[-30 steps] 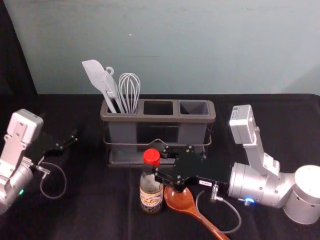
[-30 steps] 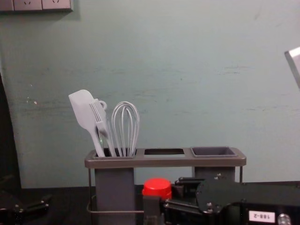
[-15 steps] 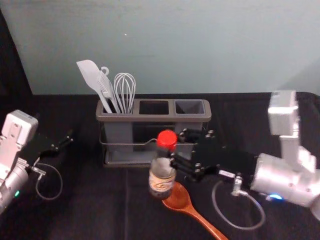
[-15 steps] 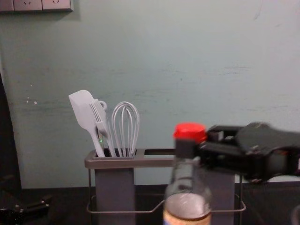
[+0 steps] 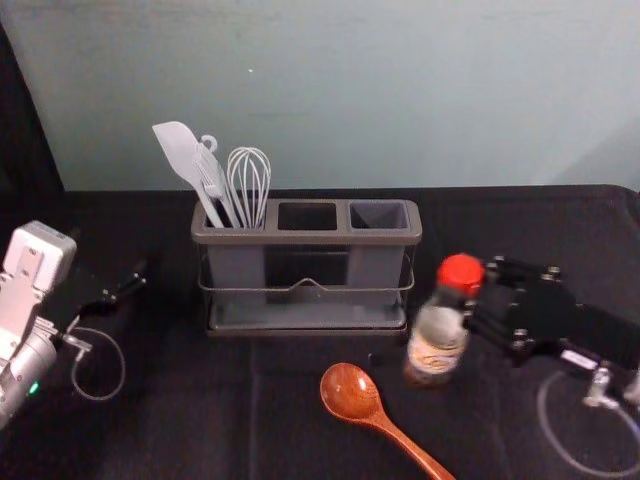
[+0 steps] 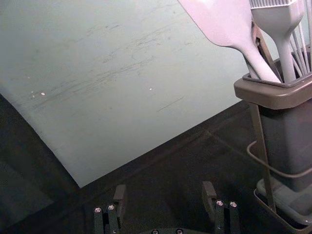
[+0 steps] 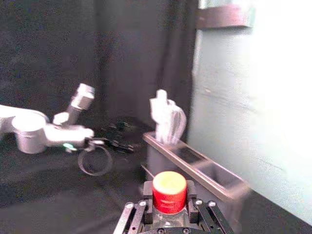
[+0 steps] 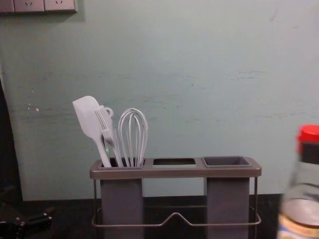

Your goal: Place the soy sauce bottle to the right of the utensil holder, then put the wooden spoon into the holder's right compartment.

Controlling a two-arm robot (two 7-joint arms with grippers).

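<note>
My right gripper (image 5: 478, 296) is shut on the neck of the soy sauce bottle (image 5: 437, 340), holding it slightly tilted in front of the utensil holder's right end. In the right wrist view the red cap (image 7: 169, 191) sits between the fingers of my right gripper (image 7: 169, 197). The utensil holder (image 5: 306, 237) has white utensils in its left compartment; its middle and right compartments are empty. The wooden spoon (image 5: 351, 392) lies on the table before the holder. My left gripper (image 5: 140, 280) stays parked at the left; its fingers are apart in the left wrist view (image 6: 165, 195).
The black-covered table (image 5: 200, 420) reaches back to a pale wall. In the chest view the bottle (image 8: 300, 199) is at the right edge, apart from the holder (image 8: 174, 172).
My right gripper has lifted the bottle and carried it to the right, away from beside the spoon's bowl and the holder's front. The left arm has stayed put.
</note>
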